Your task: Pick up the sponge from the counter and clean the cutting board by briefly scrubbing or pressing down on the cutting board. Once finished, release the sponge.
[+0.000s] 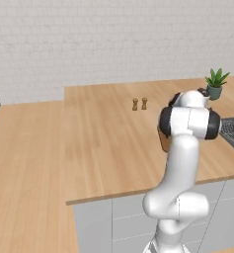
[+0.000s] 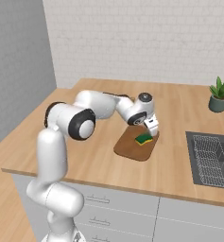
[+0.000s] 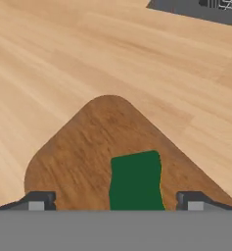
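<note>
So the small green-topped, yellow-bottomed sponge block (image 2: 143, 139) is lying flat on the reddish-brown wooden cutting board w/ rounded corners (image 2: 130, 147), which sits on the big light wood-plank counter (image 2: 179, 160). The two-finger gripper (image 2: 152, 128) hangs just above the sponge, up and to the right of it in the right base view. In the hand view the dark fingertips (image 3: 38, 201) stand wide apart w/ the green top (image 3: 136, 182) between them, and neither pad seems to touch it, so afaict it's spread and holding nothing.

Imo this is the approach: sponge is on the board and not grasped yet. Next it'd need to drop down, close on the block and press.

Containers: dark sink basin w/ a wire rack (image 2: 211, 159) inside on the right, nothing else in it that I can see. Small grey-green pot (image 2: 219, 103) holds a spiky green plant
</note>
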Motion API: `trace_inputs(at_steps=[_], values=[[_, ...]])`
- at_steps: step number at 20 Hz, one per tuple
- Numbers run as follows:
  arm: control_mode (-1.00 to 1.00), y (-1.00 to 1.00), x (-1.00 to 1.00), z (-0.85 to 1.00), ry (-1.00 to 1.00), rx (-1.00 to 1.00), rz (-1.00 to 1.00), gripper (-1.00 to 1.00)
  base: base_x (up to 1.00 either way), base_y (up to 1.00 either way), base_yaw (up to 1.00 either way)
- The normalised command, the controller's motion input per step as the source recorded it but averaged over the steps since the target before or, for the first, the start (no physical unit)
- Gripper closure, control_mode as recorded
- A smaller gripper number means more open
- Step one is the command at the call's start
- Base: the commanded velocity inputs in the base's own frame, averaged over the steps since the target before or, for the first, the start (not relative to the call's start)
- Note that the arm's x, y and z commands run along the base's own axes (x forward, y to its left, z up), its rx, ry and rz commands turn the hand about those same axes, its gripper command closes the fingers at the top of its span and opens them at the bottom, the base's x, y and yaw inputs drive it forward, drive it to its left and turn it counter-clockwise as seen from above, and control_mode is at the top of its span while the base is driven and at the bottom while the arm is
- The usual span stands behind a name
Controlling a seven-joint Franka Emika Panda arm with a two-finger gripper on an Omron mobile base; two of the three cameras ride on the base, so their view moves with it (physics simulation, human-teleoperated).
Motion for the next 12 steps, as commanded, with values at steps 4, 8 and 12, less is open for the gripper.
trace_inputs(at_steps=[4, 8, 12], values=[[-1.0, 0.42, -0.91, 0.9, -0.36, -0.05, 0.06, -1.0, 0.0, 0.0, 0.0], [-1.0, 0.73, -0.89, 0.89, -0.23, 0.05, 0.04, -1.0, 0.0, 0.0, 0.0], [-1.0, 0.71, -0.94, 0.86, -0.15, 0.1, 0.11, -1.0, 0.0, 0.0, 0.0]])
